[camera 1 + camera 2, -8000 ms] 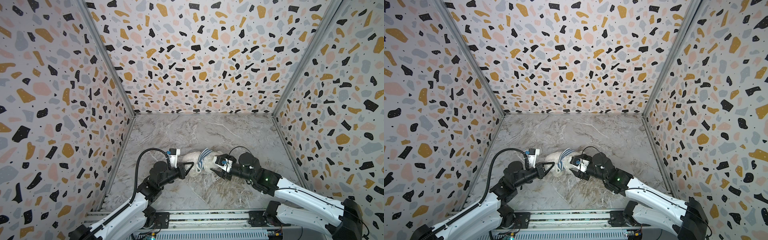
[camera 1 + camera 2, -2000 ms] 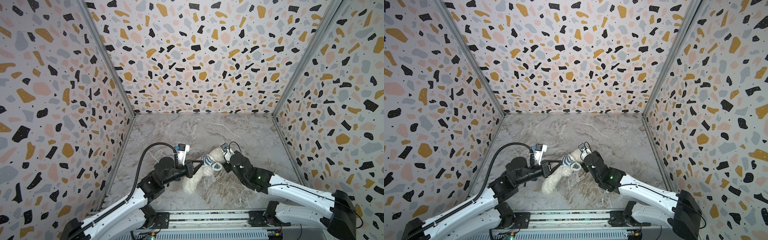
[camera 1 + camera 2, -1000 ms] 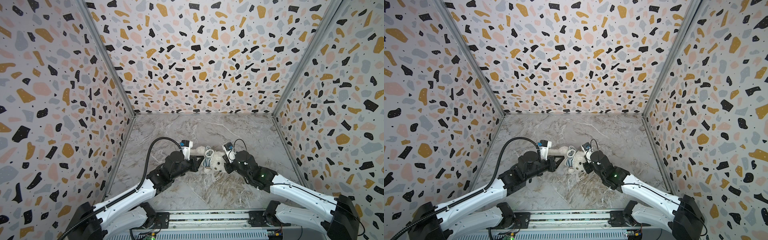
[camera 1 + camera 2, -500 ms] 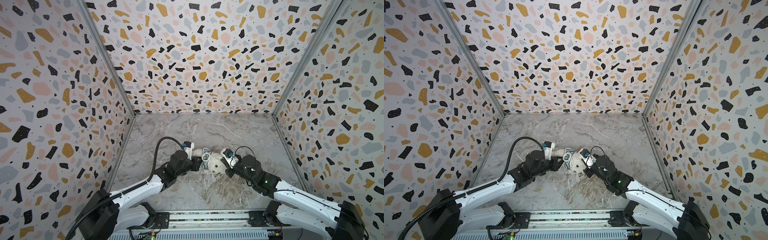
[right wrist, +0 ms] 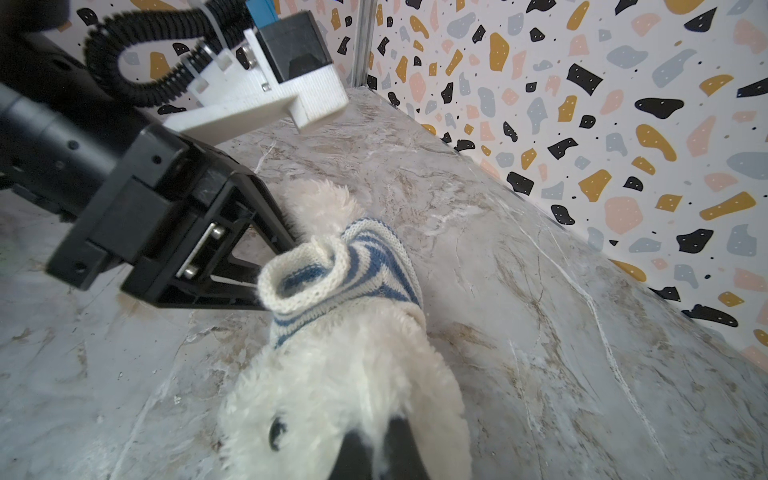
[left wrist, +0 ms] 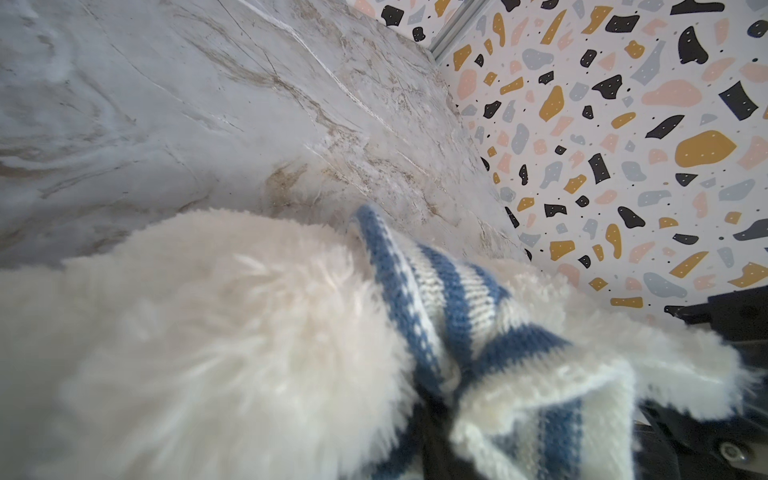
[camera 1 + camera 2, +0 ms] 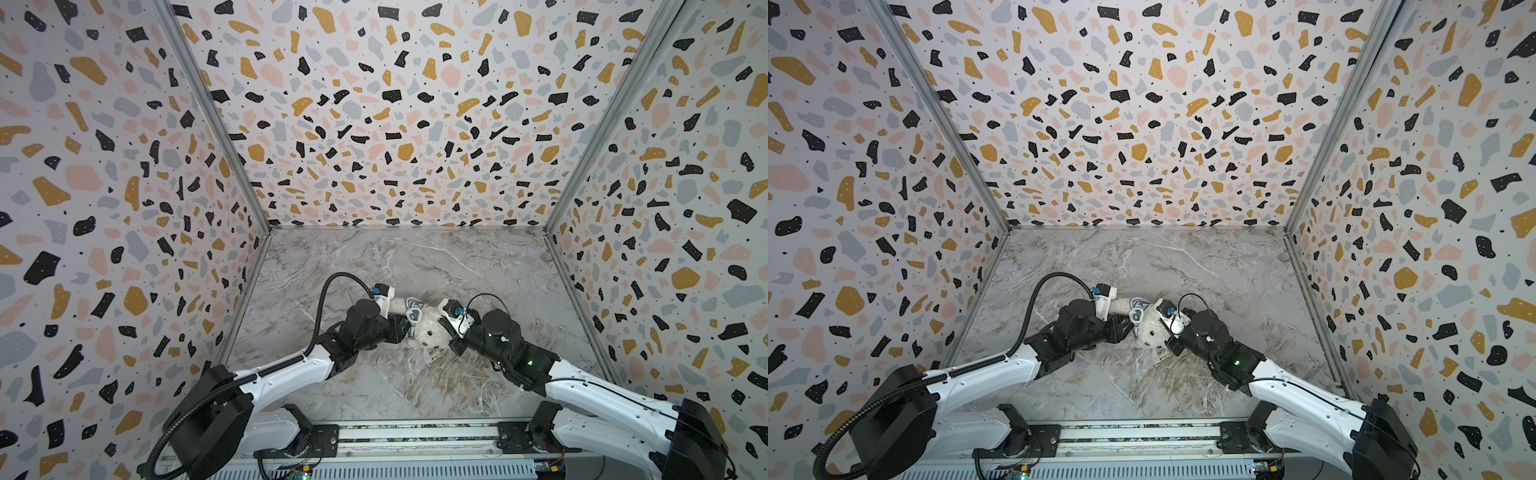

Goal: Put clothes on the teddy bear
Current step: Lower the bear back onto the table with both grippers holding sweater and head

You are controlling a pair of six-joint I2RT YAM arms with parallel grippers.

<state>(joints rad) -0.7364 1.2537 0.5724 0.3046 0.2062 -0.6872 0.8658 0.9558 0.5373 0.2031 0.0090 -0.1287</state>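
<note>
The cream-white teddy bear point(image 7: 430, 330) point(image 7: 1150, 328) is held above the marble floor between both arms, its face toward the front. A blue-and-white striped shirt point(image 7: 412, 309) point(image 5: 357, 266) is bunched around its neck and upper body, with a rolled hem. My left gripper point(image 7: 405, 328) point(image 5: 280, 274) is at that hem, its jaws standing apart. My right gripper point(image 7: 445, 332) point(image 5: 376, 449) is shut on fur at the side of the bear's head. The left wrist view is filled with fur point(image 6: 208, 332) and shirt point(image 6: 457, 307), which hide the left fingertips.
Terrazzo-patterned walls point(image 7: 395, 124) close in the marble floor point(image 7: 415, 257) on the left, back and right. A metal rail point(image 7: 415, 436) with both arm bases runs along the front. The left arm's black cable point(image 7: 328, 291) loops above its wrist.
The left gripper's jaws have spread apart at the shirt's hem, and the left arm has stretched lower toward the bear. The right gripper has shut on the bear's head.
</note>
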